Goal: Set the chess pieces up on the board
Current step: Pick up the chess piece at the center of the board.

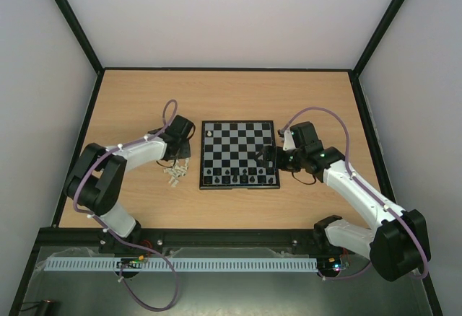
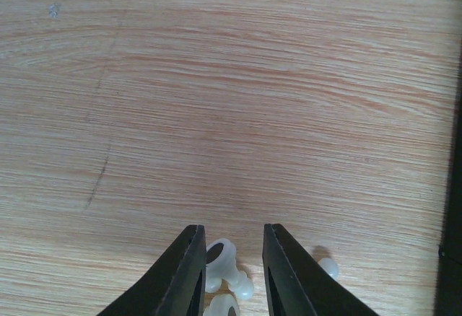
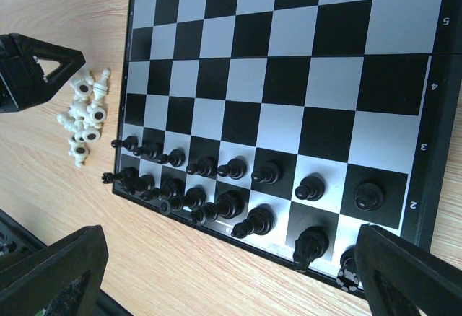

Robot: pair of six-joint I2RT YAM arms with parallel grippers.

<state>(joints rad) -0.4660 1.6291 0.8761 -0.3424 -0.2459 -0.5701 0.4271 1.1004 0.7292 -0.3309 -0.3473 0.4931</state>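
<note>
The board (image 1: 238, 135) lies mid-table with black chess pieces (image 1: 238, 177) in two rows along its near edge. In the right wrist view these black rows (image 3: 238, 186) stand upright. One white piece (image 1: 209, 134) stands in the far left corner. A pile of white pieces (image 1: 173, 177) lies on the table left of the board. My left gripper (image 1: 173, 164) hangs over that pile. It (image 2: 232, 228) is open by a narrow gap, and a white piece (image 2: 222, 257) lies on the wood between its fingers. My right gripper (image 3: 227, 237) is wide open over the board's near right part, holding nothing.
Another white piece (image 2: 328, 267) lies just right of the left fingers, near the board's black edge (image 2: 455, 222). The white pile (image 3: 85, 114) also shows in the right wrist view. Black frame rails (image 1: 79, 135) and white walls enclose the wooden table (image 1: 238, 92).
</note>
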